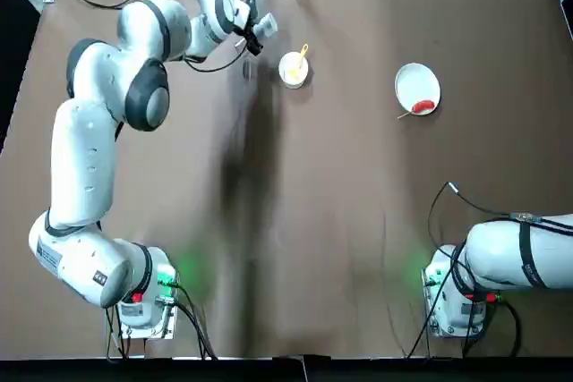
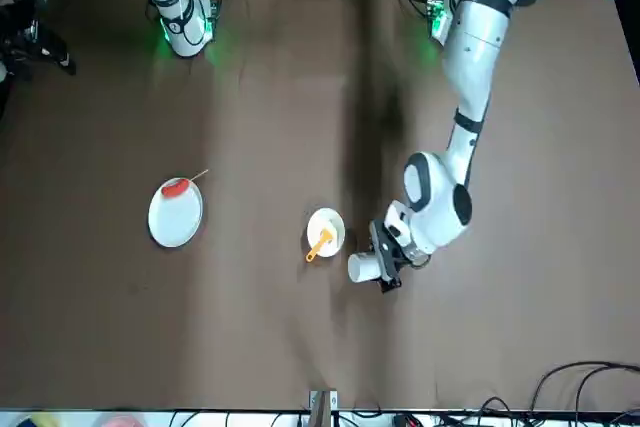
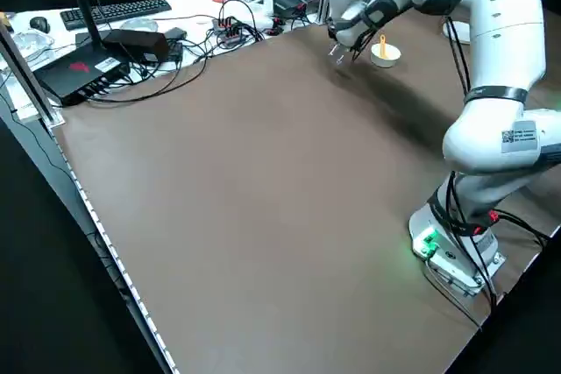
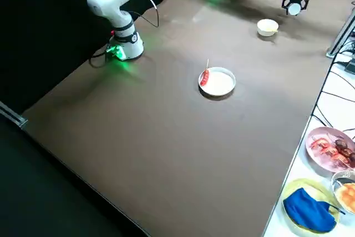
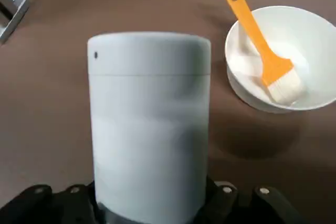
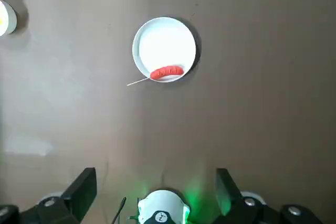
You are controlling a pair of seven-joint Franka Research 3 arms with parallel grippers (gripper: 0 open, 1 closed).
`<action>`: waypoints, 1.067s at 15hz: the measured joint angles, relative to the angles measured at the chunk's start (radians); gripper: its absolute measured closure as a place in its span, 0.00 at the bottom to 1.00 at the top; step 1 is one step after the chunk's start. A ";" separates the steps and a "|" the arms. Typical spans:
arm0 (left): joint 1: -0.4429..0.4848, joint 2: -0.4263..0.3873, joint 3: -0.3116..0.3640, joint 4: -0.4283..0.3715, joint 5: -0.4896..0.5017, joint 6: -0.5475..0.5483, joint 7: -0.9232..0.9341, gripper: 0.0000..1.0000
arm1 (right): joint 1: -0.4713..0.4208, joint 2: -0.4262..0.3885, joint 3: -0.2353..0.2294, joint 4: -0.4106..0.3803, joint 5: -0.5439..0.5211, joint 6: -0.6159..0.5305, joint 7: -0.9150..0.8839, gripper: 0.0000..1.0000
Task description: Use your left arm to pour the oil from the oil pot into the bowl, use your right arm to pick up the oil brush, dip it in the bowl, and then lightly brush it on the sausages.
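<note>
Brown cloth covers the bench [image 1: 340, 221]; cables and electronics are seen along its far edge. Clock directions are taken from the top view, 12 being the far edge. The left end effector [image 1: 254, 33] is placed toward 11 o'clock and is clamped on the oil pot [image 2: 363, 267], which is held lying roughly level, white cap end pointed toward the bowl [image 1: 294, 70]. The pot is kept just beside the bowl, at the bowl's 10 o'clock, not touching it. The oil brush [image 5: 261, 50] is seen resting in the bowl, bristles inside, yellow handle leaned over the rim toward 1 o'clock. The plate [image 1: 417, 83] is set well apart from the bowl, toward 1 o'clock on the bench. The sausage [image 1: 423, 106] is laid at the plate's 5 o'clock edge, its stick poking off the rim toward 8 o'clock. The right end effector [image 6: 156, 190] is held high over the right side of the bench, fingers spread apart, nothing between them.
</note>
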 joint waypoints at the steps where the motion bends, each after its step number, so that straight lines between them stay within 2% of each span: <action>1: 0.048 -0.003 -0.029 0.005 0.000 -0.038 0.000 0.47 | 0.000 0.000 0.000 0.000 0.000 0.001 0.000 0.00; 4: 0.242 -0.009 -0.167 0.013 0.001 -0.149 0.047 0.47 | 0.000 0.004 0.002 -0.003 0.000 0.005 0.000 0.00; 6: 0.351 -0.009 -0.233 0.014 0.002 -0.201 0.120 0.47 | 0.006 0.012 0.007 -0.009 0.000 0.007 0.000 0.00; 10: 0.523 -0.010 -0.310 0.015 0.002 -0.342 0.214 0.47 | 0.053 0.039 0.013 -0.012 0.002 0.034 -0.001 0.00; 13: 0.637 -0.010 -0.338 0.026 0.002 -0.454 0.284 0.47 | 0.142 0.090 0.017 -0.014 0.003 0.091 0.000 0.00; 16: 0.751 -0.010 -0.354 0.029 -0.009 -0.556 0.398 0.47 | 0.243 0.175 0.020 -0.017 0.003 0.203 0.007 0.00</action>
